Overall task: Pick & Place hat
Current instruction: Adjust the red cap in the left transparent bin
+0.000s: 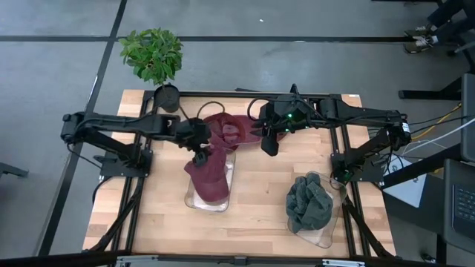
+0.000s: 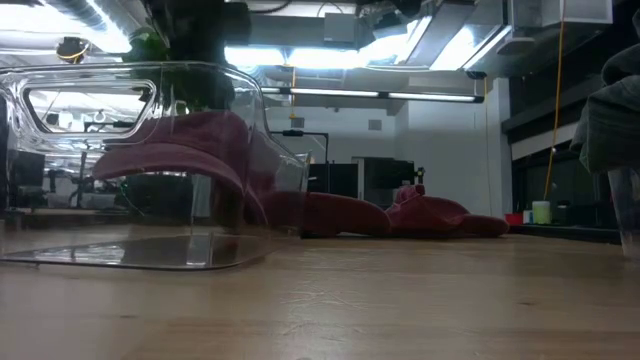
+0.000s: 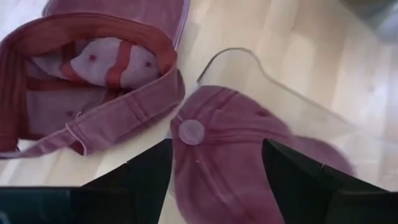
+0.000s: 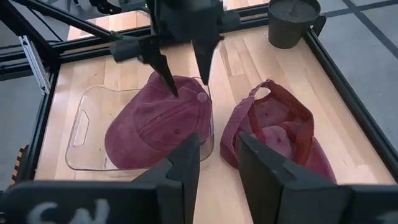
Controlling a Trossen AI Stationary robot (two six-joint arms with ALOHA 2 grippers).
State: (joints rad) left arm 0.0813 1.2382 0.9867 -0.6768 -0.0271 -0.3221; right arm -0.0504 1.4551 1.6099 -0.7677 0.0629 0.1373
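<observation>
Between left gripper [image 4: 183,65] jaws: crown of maroon cap [image 4: 158,121], fingers spread either side of its top button, a little room to drop lower.
Below jaws: clear tray [image 4: 84,127], walls hemming cap in.
Just beyond jaws: upturned second cap [image 1: 231,132] on bare wood.
Ahead of right gripper [image 1: 269,142]: same upturned cap, close.
Open board: between tray and grey hat [image 1: 309,204].

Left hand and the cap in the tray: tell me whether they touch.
Apart. The right wrist view shows the left hand open, fingertips just above the cap in the clear tray.
</observation>
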